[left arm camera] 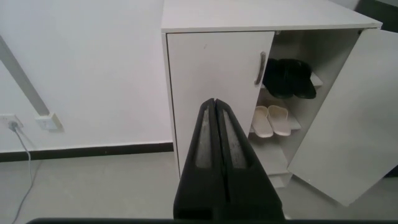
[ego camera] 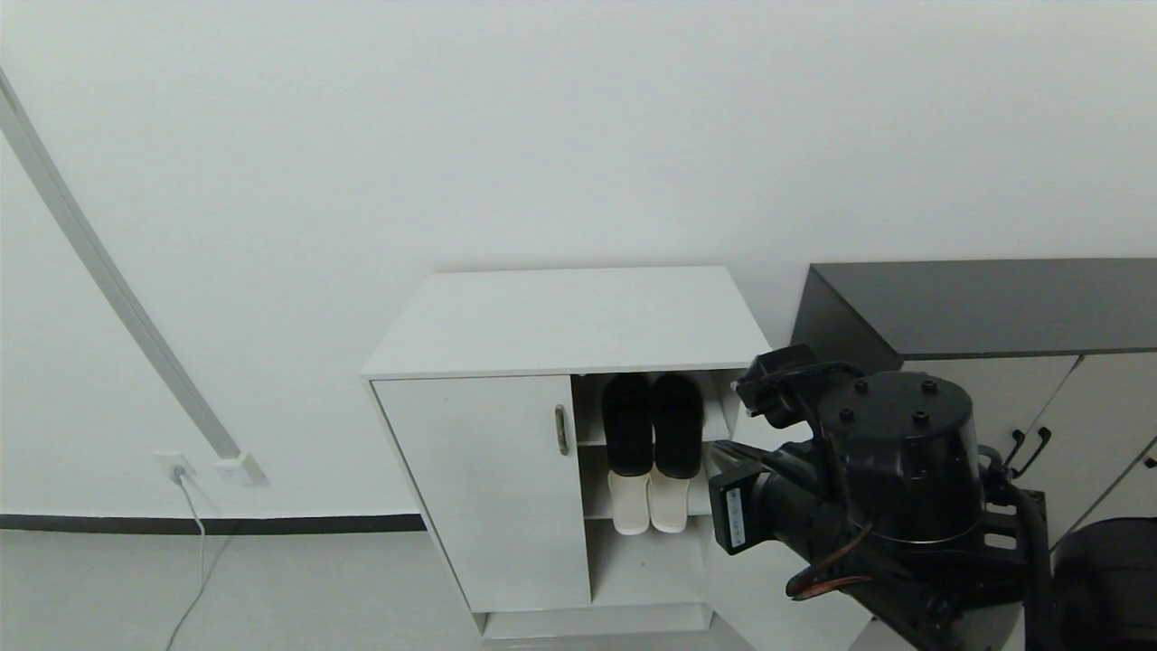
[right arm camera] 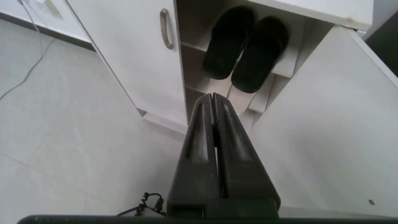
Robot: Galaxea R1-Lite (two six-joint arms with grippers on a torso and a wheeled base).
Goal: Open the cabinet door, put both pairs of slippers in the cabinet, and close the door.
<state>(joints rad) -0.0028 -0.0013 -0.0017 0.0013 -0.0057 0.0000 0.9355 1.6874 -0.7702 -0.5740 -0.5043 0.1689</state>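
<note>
**Center of the frame: both pairs shelved, right door hanging open**

Dead center in the head view sits the white cabinet (ego camera: 560, 316), backed up against the wall. Its left door (ego camera: 479, 488) is shut, with a small metal handle (ego camera: 561, 429) on the inner edge. The right door (left arm camera: 348, 124) is swung wide open toward the robot.

Both pairs are already inside, in the open right half. The black slippers (ego camera: 651, 425) lie side by side on the top shelf, with their heels poking out past the shelf edge. The white slippers (ego camera: 648, 502) sit on the shelf right below, also side by side.

The left gripper (left arm camera: 214, 102) hovers in front of the shut left door, well apart from it. Its jaws are pressed flat together with nothing between them. Same story for the right gripper (right arm camera: 213, 96): jaws squeezed together and holding nothing. It points at the lower part of the opening, near the inner face of the open door, though I honestly can't tell if it touches the door.

Lower left of the frame has a wall socket (ego camera: 176, 466) with a grey cable (ego camera: 201, 551) trailing down to the floor. Over on the right edge, a dark-topped sideboard (ego camera: 985, 303) stands just beside the cabinet.
</note>
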